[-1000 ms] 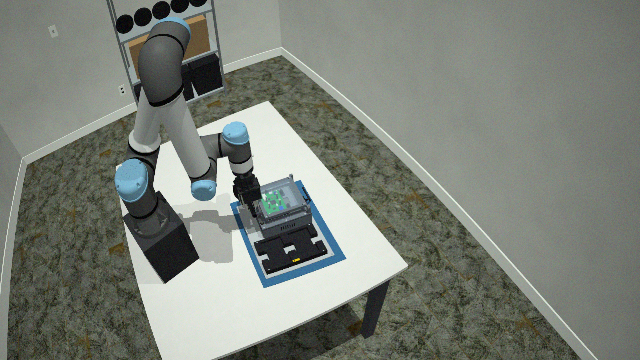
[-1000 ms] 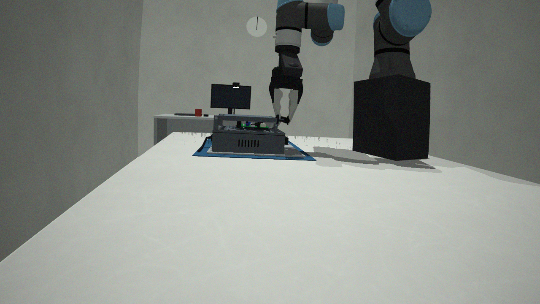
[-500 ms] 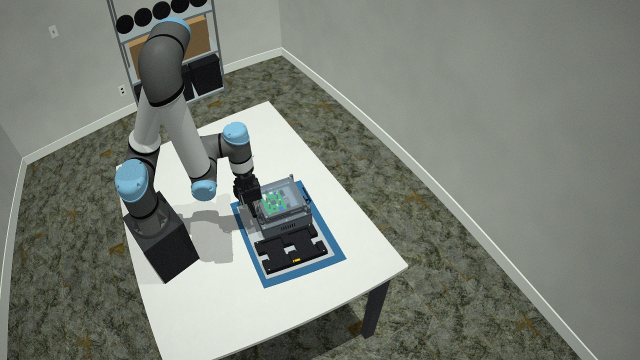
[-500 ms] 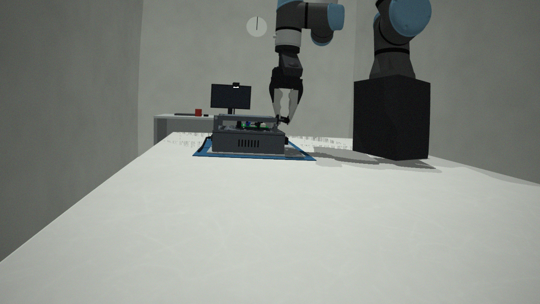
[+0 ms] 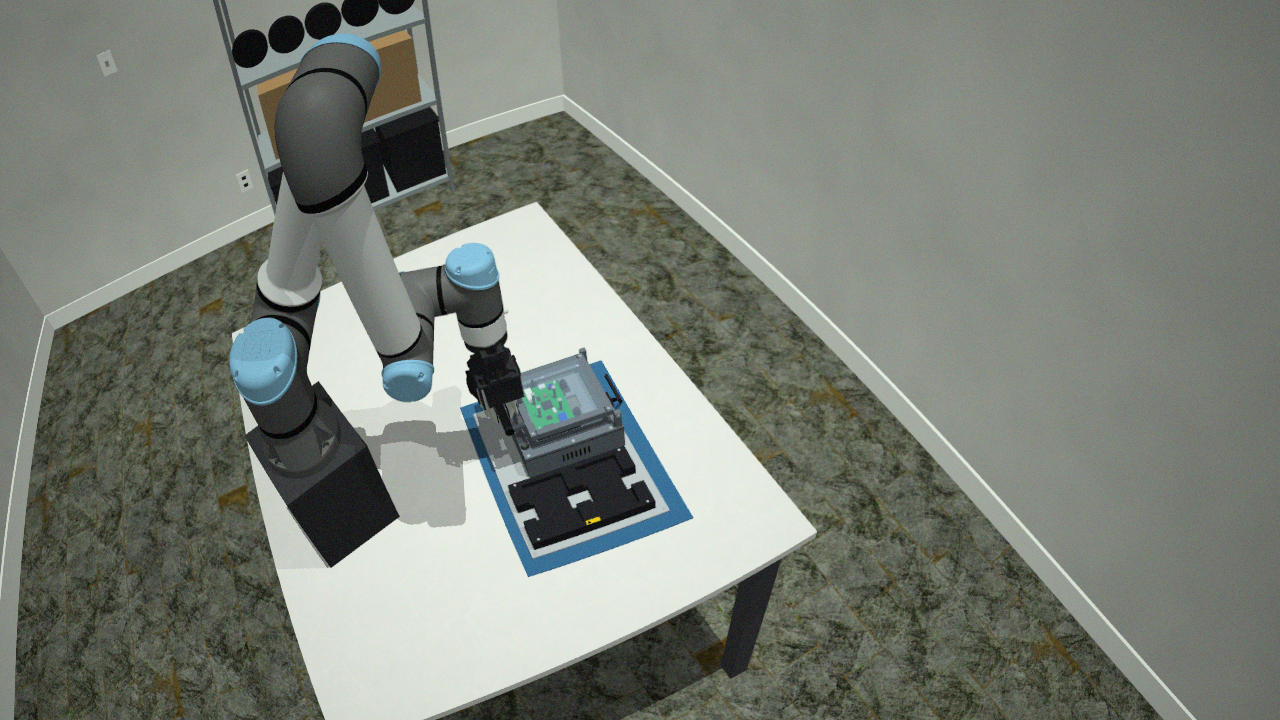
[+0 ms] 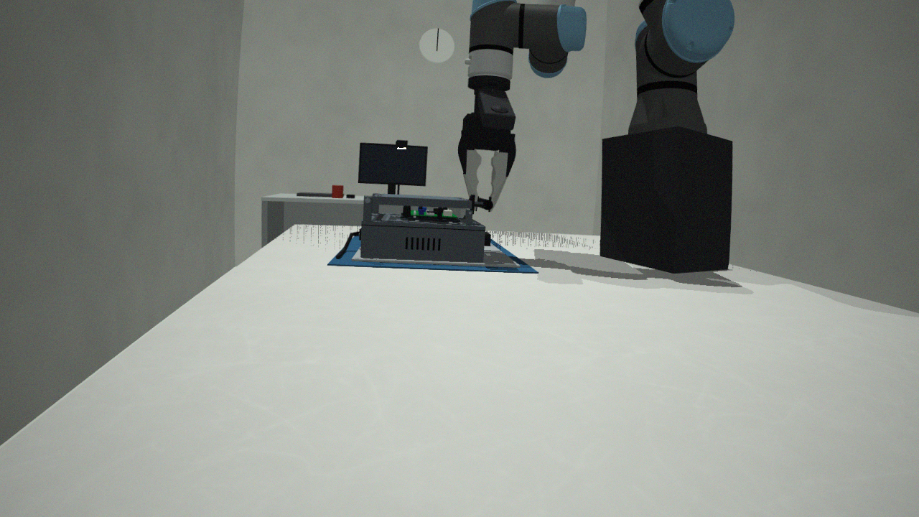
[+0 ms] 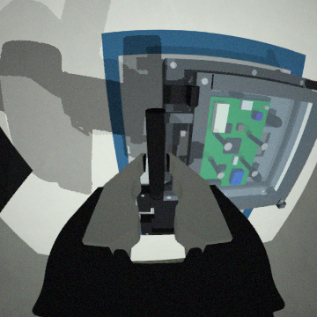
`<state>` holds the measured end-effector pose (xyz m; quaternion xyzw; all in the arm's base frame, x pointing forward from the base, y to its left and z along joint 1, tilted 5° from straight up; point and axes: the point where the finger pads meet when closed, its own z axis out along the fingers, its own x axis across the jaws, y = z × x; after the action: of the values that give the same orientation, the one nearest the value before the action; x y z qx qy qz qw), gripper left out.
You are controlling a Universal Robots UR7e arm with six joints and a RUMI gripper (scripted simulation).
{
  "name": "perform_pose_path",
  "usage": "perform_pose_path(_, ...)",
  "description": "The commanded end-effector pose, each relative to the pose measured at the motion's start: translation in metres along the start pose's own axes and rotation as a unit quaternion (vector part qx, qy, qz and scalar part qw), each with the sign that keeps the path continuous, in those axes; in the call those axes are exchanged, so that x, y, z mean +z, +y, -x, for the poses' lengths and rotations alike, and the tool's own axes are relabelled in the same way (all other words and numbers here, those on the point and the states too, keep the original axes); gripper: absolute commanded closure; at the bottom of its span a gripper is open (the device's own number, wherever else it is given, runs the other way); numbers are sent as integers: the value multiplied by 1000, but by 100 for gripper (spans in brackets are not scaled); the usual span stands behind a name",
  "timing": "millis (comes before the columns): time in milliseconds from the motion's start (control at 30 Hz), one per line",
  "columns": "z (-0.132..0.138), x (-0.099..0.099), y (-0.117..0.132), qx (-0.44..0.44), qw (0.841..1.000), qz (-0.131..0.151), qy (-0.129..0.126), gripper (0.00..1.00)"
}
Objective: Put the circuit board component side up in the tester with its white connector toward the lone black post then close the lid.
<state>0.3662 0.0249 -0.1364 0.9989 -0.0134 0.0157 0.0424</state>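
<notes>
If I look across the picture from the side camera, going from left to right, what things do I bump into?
Little red thing on the far desk → dark monitor → gripper reaching down → big black pedestal under the arm.
</notes>
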Motion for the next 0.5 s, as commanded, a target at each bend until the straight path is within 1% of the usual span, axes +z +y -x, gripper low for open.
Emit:
perform_pose_path(0,0,-3,0,0,1000,0,1,87)
perform_pose_path(200,0,-9,0,0,1000,0,1,87)
perform_pose_path(467,0,-26,0,0,1000,0,1,87)
